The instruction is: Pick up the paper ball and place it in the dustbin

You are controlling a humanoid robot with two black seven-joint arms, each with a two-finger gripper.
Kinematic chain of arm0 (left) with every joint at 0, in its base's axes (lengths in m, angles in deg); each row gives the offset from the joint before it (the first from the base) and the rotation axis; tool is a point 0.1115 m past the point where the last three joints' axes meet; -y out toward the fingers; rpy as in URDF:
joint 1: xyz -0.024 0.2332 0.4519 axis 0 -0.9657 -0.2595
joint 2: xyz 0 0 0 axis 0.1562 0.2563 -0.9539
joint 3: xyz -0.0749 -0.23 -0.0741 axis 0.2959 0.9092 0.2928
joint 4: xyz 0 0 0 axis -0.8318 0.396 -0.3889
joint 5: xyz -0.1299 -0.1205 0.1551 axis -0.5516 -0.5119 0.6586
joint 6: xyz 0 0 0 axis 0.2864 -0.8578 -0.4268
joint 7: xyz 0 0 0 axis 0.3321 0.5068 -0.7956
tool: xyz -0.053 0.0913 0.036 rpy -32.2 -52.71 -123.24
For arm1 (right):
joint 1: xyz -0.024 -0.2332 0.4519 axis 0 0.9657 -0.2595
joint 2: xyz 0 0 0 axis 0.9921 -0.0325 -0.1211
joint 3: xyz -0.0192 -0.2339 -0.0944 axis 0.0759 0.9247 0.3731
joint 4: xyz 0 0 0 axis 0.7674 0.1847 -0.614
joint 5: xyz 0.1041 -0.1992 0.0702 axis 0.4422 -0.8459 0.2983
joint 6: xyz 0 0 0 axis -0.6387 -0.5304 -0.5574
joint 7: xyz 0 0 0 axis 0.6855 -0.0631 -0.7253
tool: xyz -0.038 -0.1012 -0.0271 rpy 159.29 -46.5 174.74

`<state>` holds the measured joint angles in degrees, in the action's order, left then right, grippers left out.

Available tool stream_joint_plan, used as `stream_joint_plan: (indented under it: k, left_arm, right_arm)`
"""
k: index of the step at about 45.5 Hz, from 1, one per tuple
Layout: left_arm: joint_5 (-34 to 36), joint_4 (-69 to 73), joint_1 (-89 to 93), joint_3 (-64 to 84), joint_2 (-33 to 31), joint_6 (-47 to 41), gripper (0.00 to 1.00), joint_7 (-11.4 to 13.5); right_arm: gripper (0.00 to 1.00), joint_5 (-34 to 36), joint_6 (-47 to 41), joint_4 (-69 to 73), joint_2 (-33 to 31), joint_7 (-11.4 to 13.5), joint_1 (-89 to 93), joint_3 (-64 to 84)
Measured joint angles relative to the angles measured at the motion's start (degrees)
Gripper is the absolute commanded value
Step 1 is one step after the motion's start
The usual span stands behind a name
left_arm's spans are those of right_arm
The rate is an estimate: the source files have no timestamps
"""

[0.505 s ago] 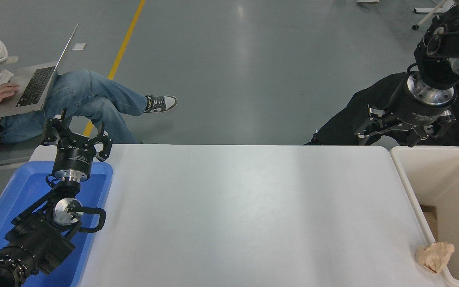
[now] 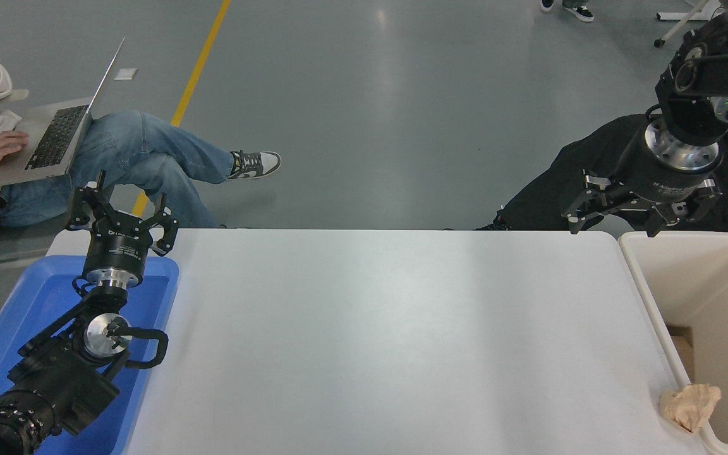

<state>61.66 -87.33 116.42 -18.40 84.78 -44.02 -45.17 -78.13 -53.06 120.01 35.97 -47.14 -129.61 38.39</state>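
The paper ball [image 2: 690, 406] is a lumpy tan wad resting on the near left rim of the dustbin [image 2: 648, 278], at the table's right edge. The dustbin is a large cream bin with tall walls. My right gripper [image 2: 617, 224] hangs open and empty above the table's far right corner, just left of the bin's far rim and well away from the ball. My left gripper [image 2: 122, 218] is parked open over the far end of the blue tray at the lower left.
A blue tray [image 2: 35, 297] lies at the table's left edge under the left arm. A seated person with a laptop [image 2: 60, 136] is at the far left. The white table [image 2: 376, 341] spans the middle. A dark bundle [image 2: 560, 183] lies behind the far right corner.
My right gripper has not moved. The ball and the left arm have not moved.
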Motion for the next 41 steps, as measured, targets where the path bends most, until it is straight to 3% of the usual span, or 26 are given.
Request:
stream_joint_plan:
  k: [41]
  left_arm:
    - [-0.02, 0.04, -0.02, 0.02, -0.01, 0.00, 0.99, 0.00]
  right_arm:
    - [1.00, 2.07, 0.00, -0.27, -0.31, -0.02, 1.05, 1.57]
